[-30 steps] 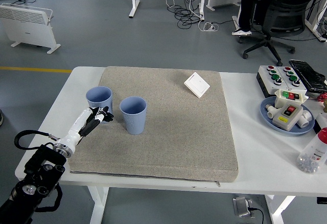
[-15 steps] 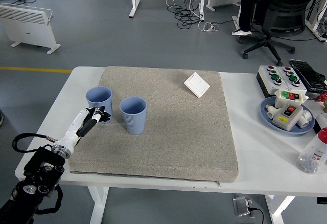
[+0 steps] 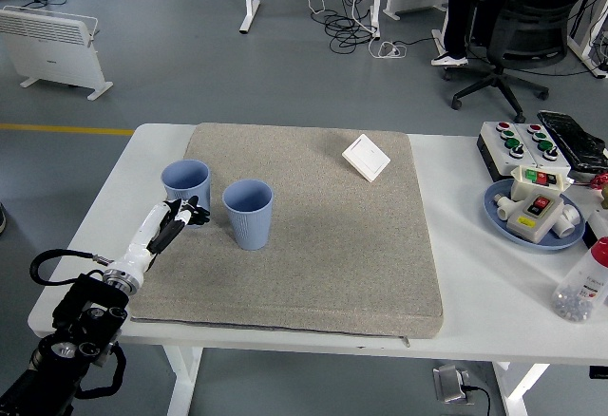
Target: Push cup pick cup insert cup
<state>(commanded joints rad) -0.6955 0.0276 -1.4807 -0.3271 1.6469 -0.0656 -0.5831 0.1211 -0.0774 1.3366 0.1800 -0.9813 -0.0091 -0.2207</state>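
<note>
— Two pale blue ribbed plastic cups (image 3: 185, 185) (image 3: 248, 213) upright near surface's (image 3: 456, 245) left edge, apart, unstacked?
— Yes. Left hand (image 3: 186, 217) against the leftmost, holding nothing, grip unclear. Picking, inserting left.

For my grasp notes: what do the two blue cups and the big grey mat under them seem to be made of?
The left cup and the right cup look like matte plastic or glazed ceramic: even blue, faint vertical ribs, no shine. The mat looks like felt or short-pile fabric: speckled grey-beige, thick soft edges.
</note>
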